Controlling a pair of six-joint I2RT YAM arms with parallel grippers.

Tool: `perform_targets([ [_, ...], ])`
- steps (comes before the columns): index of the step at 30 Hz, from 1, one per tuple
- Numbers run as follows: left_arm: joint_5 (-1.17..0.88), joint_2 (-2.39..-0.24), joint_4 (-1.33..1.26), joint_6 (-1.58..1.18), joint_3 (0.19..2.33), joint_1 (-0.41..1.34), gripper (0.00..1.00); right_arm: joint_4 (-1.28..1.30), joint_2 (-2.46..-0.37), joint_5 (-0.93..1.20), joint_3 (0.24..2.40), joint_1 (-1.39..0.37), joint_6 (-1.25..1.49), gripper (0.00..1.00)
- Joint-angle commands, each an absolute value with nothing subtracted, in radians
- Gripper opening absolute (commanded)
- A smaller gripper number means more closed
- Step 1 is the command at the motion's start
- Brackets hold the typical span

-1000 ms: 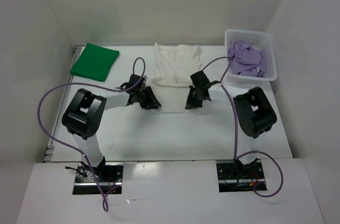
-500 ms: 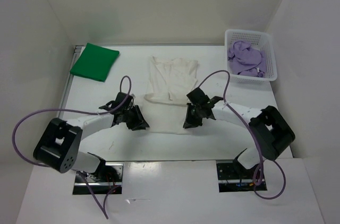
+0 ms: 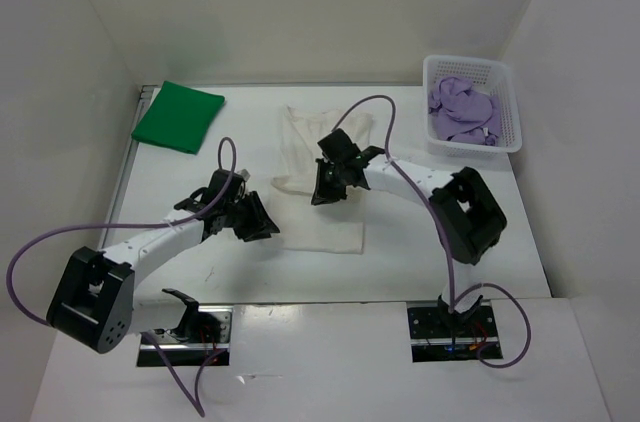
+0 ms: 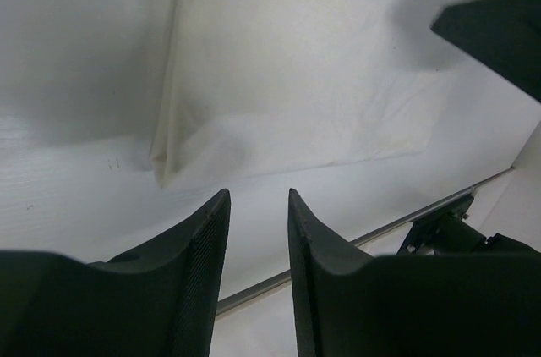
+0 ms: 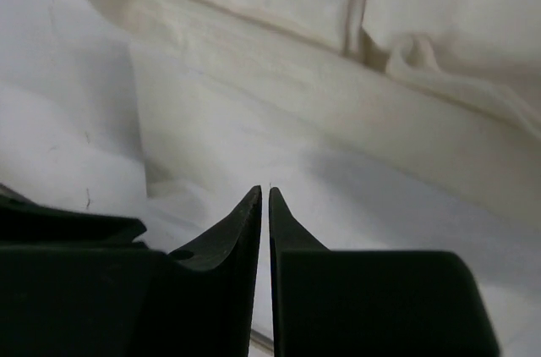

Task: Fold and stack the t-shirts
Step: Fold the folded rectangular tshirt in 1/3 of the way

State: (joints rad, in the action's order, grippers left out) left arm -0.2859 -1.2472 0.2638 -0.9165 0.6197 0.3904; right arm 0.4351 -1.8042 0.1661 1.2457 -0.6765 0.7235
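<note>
Right hand (image 3: pixel 322 192) has moved slightly left over the limp cream t-shirt (image 3: pixel 330 232), pinched almost shut, empty; left hand (image 3: pixel 264 227), half-open, grips nothing.

1 white basket (image 3: pixel 472 148) — far-right on table (image 3: pixel 450 242)

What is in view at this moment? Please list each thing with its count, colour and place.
green shirt: one, bright green, folded, far left corner of the table.
cream shirt: one, white-cream, laid out mid-table.
purple shirt: one, light purple, crumpled inside the basket.
basket: one, white plastic lattice, far right corner of the table.
table: one, white.
cables: two, purple, one looping off each arm.
left gripper: one, black, open, low beside the cream shirt's left edge.
right gripper: one, black, jaws almost together with nothing visible between them, over the cream shirt.
</note>
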Motion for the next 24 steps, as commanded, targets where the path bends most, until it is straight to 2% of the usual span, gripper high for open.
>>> perform_targets([
  [1, -0.259, -1.206, 0.273, -0.907, 0.615, 0.391, 0.41, 0.430, -1.906, 0.132, 1.368, -0.684, 0.657, 0.11],
  [11, -0.279, -1.105, 0.311, -0.927, 0.532, 0.360, 0.45, 0.451, -2.082, -0.052, 1.604, -0.632, 0.592, 0.11],
  [16, -0.256, -1.081, 0.333, -0.927, 0.522, 0.351, 0.53, 0.474, -2.091, -0.084, 1.670, -0.614, 0.592, 0.14],
  [19, -0.276, -1.091, 0.290, -0.948, 0.497, 0.342, 0.53, 0.474, -1.996, -0.072, 1.590, -0.614, 0.607, 0.15],
  [23, -0.276, -1.124, 0.258, -0.973, 0.497, 0.322, 0.53, 0.385, -1.719, 0.014, 1.247, -0.614, 0.699, 0.26],
  [24, -0.276, -1.124, 0.249, -0.973, 0.497, 0.313, 0.52, 0.376, -1.659, 0.040, 1.185, -0.614, 0.716, 0.33],
])
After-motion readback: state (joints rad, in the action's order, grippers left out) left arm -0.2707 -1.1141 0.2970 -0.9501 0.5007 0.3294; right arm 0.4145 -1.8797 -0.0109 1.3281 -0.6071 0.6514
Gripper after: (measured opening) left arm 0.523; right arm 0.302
